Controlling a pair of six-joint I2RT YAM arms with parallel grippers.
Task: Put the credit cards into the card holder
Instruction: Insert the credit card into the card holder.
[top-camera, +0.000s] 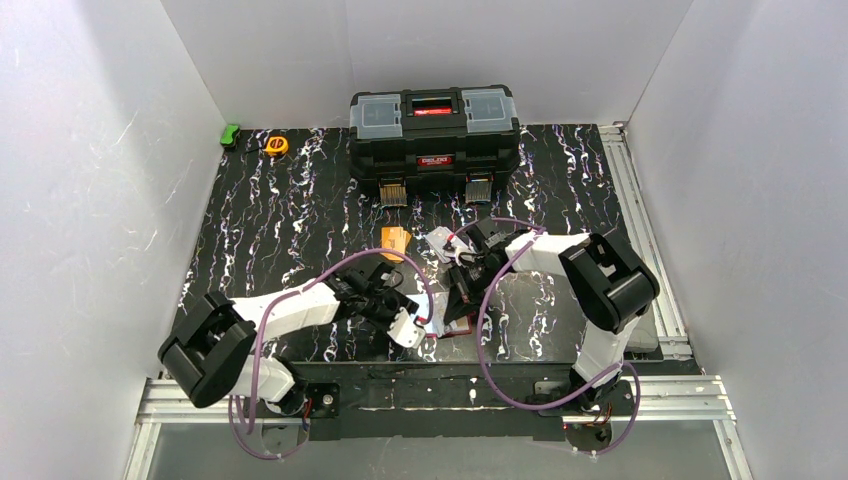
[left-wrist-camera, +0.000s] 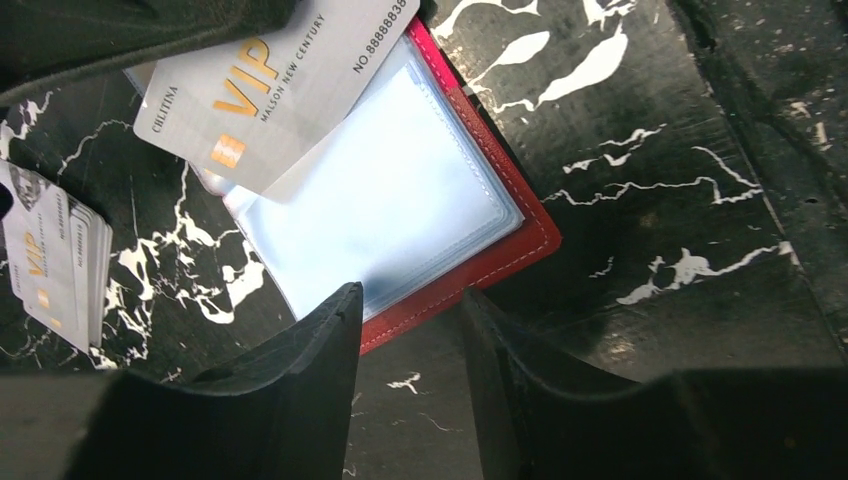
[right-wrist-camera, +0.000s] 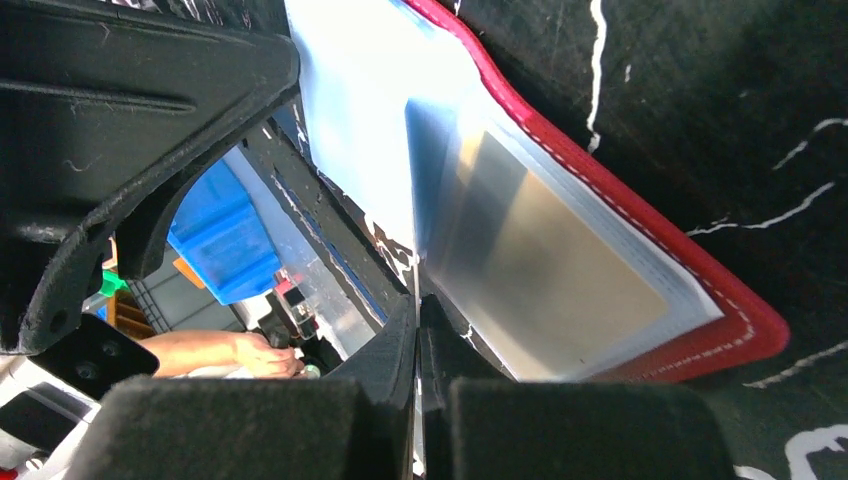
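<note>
The red card holder (left-wrist-camera: 500, 262) lies open on the black marbled table, its clear pockets (left-wrist-camera: 400, 200) facing up; it also shows in the right wrist view (right-wrist-camera: 730, 310) and in the top view (top-camera: 457, 334). My right gripper (right-wrist-camera: 418, 300) is shut on a whitish-grey VIP card (left-wrist-camera: 270, 80), seen edge-on between its fingers, and holds it slanted over the holder's far end. My left gripper (left-wrist-camera: 410, 305) is open and empty, its fingertips at the holder's near red edge. A small pile of whitish cards (left-wrist-camera: 55, 260) lies behind the holder. Orange cards (top-camera: 396, 240) lie beside it.
A big black toolbox (top-camera: 434, 140) stands at the back centre. A yellow round tape measure (top-camera: 275, 145) and a green item (top-camera: 230, 135) sit at the back left. White walls close in both sides. A metal rail (top-camera: 640, 220) runs along the right table edge.
</note>
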